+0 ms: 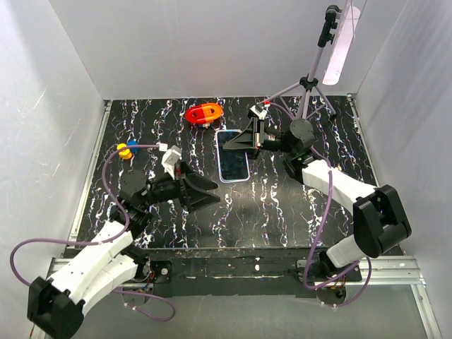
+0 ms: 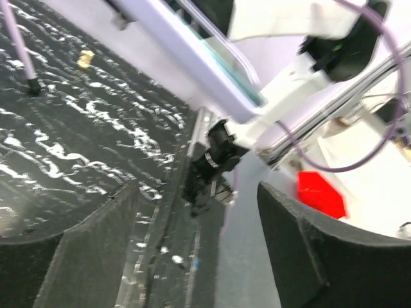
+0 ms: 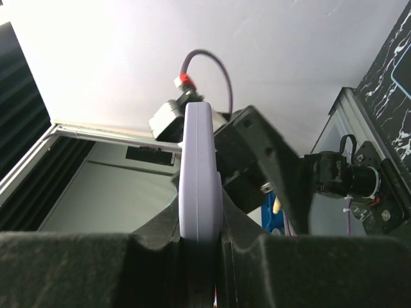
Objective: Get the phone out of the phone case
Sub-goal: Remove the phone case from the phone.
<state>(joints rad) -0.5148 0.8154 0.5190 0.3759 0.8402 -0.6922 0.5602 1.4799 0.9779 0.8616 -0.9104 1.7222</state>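
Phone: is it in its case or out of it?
In the case. From above, the phone lies screen up, framed by the lavender case; the right gripper has its jaws shut on the case edge.

No writing, label, brand, number or sign is legible in any view

Standing here, I count one phone (image 1: 232,157) in one lavender phone case (image 3: 200,173), mid-table. One red-orange object (image 1: 204,113) lies just beyond it. There's one small yellow-and-blue toy (image 1: 126,150) at the left and one tripod stand (image 1: 308,83) far right. Two grippers: left gripper (image 1: 214,193), right gripper (image 1: 239,141).
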